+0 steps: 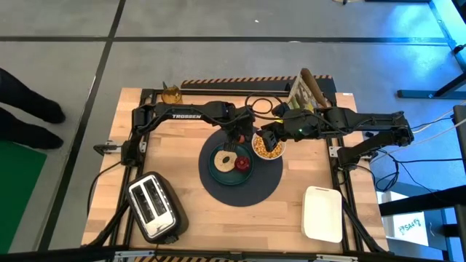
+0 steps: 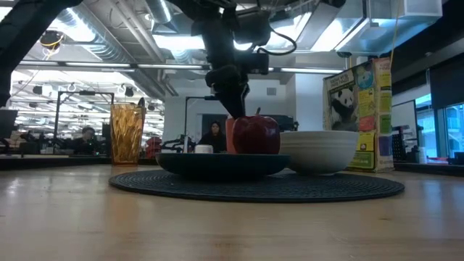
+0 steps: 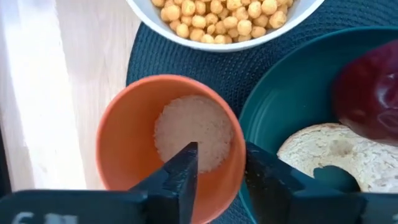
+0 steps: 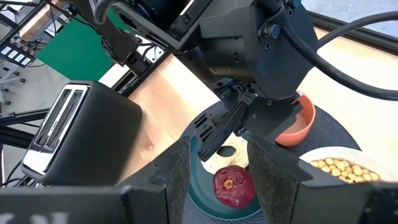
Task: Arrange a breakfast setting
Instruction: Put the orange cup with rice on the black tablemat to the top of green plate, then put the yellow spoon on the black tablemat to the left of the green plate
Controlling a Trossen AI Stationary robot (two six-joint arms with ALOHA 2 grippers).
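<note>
The small orange cup [image 3: 124,143] stands on the dark-blue mat [image 1: 240,193], between the white bowl of cereal [image 1: 268,149] and the teal plate [image 3: 280,106]. The plate holds a bagel [image 3: 323,149] and a red apple [image 2: 255,135]. My left gripper [image 3: 221,155] hangs over the cup, slightly open. One finger is inside the cup and one outside, on the plate side. My right gripper [image 4: 221,149] is open and empty, above the bowl's far side. The tall amber glass [image 1: 171,93] stands at the table's far left. No spoon shows. My left gripper points down with its fingers on either side of the cup's rim [image 3: 239,155], on the side facing the plate. Orange wall shows between the inner finger [image 3: 186,168] and the rim. I cannot tell whether either finger touches the cup.
A toaster [image 1: 153,207] stands at the near left and a white tray [image 1: 322,213] lies at the near right. A cereal box [image 1: 306,91] stands at the far edge behind the bowl. A person's legs [image 1: 29,109] show on the floor left of the table.
</note>
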